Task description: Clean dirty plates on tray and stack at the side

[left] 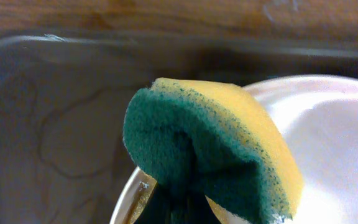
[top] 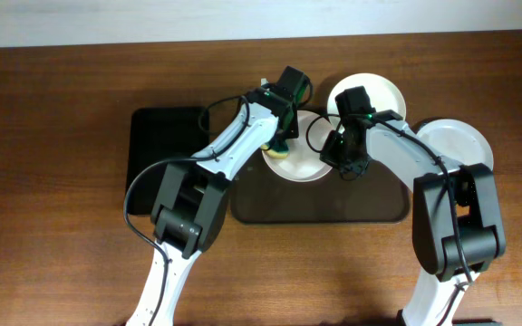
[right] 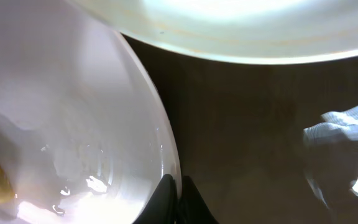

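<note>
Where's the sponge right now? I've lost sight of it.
Overhead, the sponge is pinched in the left gripper at the left rim of the plate on the far-left part of the tray. The left wrist view shows it folded over that rim.

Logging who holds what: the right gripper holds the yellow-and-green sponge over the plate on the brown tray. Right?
Not quite: the left gripper holds the yellow-and-green sponge over the plate on the brown tray. The left wrist view shows the sponge pinched between that arm's own fingers.
</note>
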Robot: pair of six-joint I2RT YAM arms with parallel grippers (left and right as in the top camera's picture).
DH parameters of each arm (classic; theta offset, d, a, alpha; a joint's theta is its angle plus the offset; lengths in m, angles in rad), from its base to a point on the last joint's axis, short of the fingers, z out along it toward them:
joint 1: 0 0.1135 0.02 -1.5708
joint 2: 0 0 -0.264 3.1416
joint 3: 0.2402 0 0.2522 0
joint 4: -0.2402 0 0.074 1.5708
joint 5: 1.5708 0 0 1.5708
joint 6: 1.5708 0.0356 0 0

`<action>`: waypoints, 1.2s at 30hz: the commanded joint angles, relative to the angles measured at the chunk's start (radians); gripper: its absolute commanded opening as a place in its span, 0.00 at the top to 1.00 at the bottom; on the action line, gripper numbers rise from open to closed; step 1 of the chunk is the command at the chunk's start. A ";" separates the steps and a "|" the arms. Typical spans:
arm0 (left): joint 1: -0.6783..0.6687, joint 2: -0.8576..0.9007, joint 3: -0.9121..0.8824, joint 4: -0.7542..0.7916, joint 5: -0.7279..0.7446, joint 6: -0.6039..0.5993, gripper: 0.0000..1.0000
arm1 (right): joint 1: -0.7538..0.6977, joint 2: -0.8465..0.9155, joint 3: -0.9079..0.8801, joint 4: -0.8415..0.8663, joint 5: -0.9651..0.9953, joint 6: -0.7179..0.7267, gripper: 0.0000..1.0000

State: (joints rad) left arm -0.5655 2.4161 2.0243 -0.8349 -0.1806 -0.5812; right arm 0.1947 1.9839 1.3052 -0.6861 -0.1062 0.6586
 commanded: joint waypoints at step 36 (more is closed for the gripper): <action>0.112 0.039 0.110 -0.242 0.590 0.529 1.00 | -0.005 0.011 -0.021 -0.021 0.038 -0.015 0.96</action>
State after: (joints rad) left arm -0.4271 2.4519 2.1857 -1.0924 0.4065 -0.0731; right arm 0.1883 1.9831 1.3052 -0.7097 -0.0830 0.6498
